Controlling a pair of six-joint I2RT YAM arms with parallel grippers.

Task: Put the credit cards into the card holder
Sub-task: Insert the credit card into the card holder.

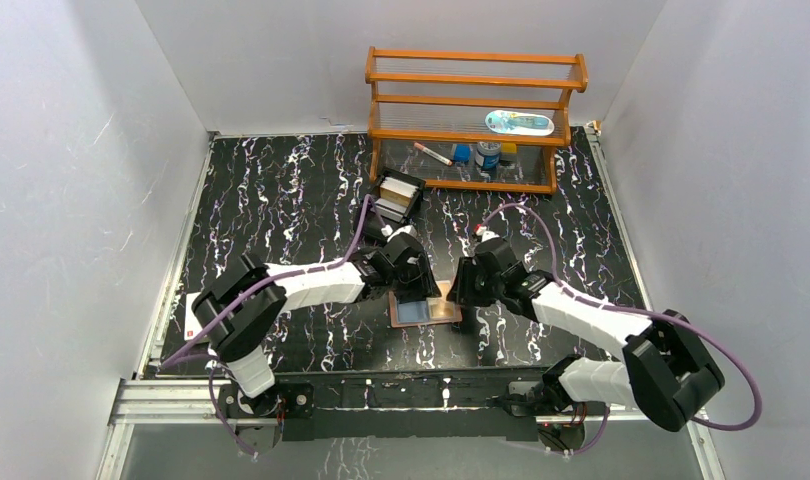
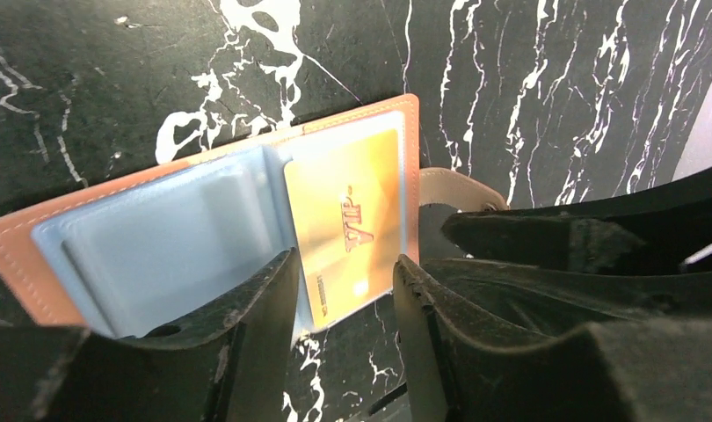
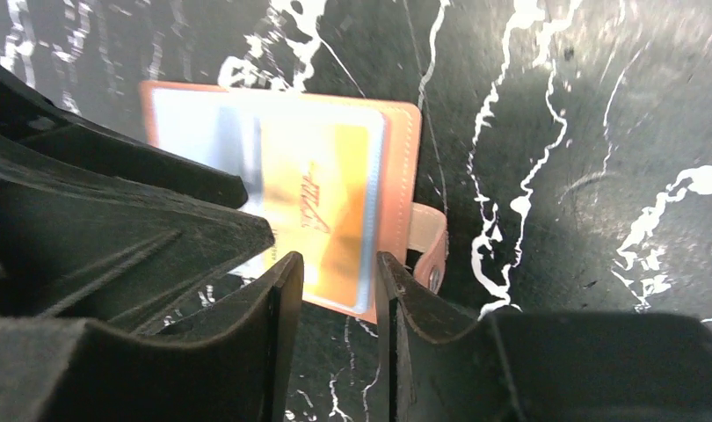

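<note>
A wooden rack (image 1: pixel 476 82) is standing at the back of the black, white-veined desk (image 1: pixel 281 200). A white-and-teal tube (image 1: pixel 519 123) is lying on its middle shelf; a marker (image 1: pixel 433 154), a blue block (image 1: pixel 462 152) and a can (image 1: pixel 488 155) are sitting below. A black tray (image 1: pixel 402 176) is resting near the rack's left end. A white slip (image 1: pixel 190 315) is lying at the desk's left edge.

Black table (image 1: pixel 281 180), streaked all over with white marble veining. On it, a tan-orange leather card holder (image 2: pixel 18 255) with pale stitching along its edge and inner pockets (image 2: pixel 159 246) of frosted light blue. 1 credit card (image 2: pixel 348 220) is shiny gold with reddish-brown "VIP" lettering. The snap tab (image 2: pixel 454 186) is pale beige. Behind are an orange-brown wooden rack (image 1: pixel 476 80) and a black tray (image 1: pixel 403 176). The 2 arms (image 1: pixel 316 285) are white and black, trailing purple cables (image 1: pixel 756 395). The walls (image 1: pixel 71 150) are pale grey.
</note>
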